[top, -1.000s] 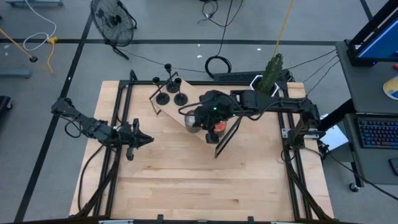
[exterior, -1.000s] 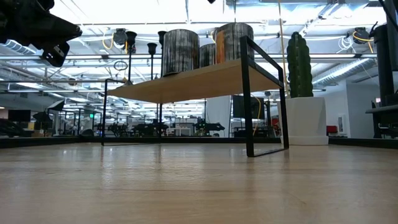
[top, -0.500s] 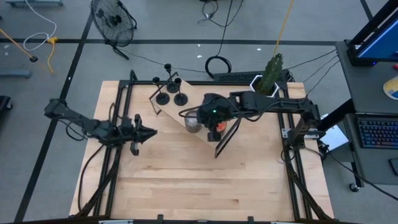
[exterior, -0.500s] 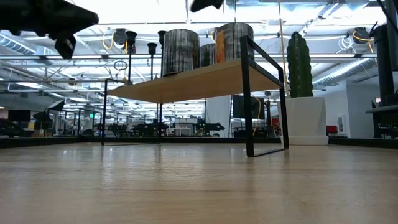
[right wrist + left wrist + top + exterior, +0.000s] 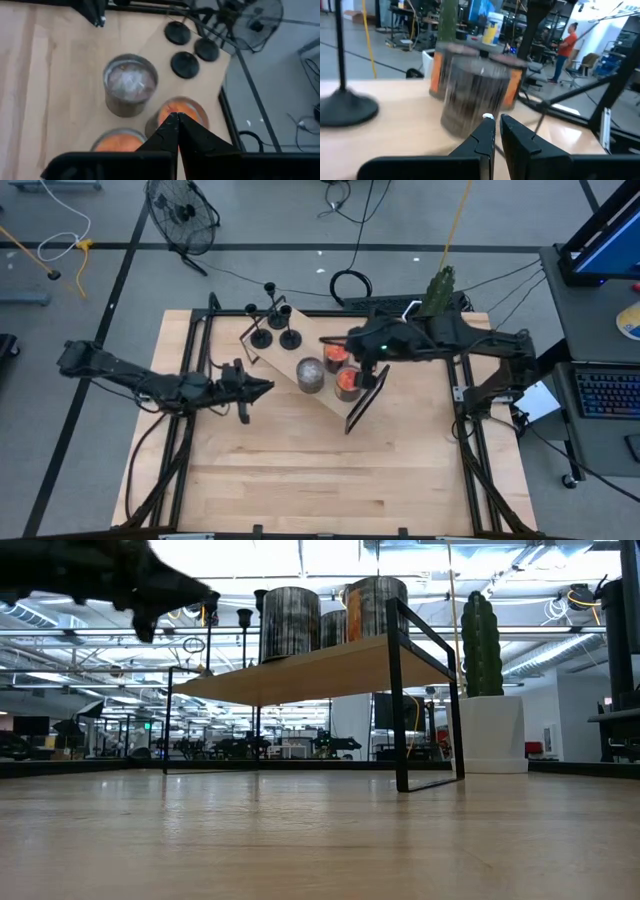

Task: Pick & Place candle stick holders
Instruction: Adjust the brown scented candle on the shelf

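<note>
Reaching right, the left gripper (image 5: 262, 386), jaws nearly shut and empty, has advanced toward the shelf (image 5: 285, 360); right gripper (image 5: 335, 340), clenched, has withdrawn; three candle stick holders (image 5: 274, 335) stand untouched at its far-left end

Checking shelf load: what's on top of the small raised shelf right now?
On the shelf: three black candle stick holders at one end, then three jars, one grey, two orange. Right end effector hangs above them.
</note>
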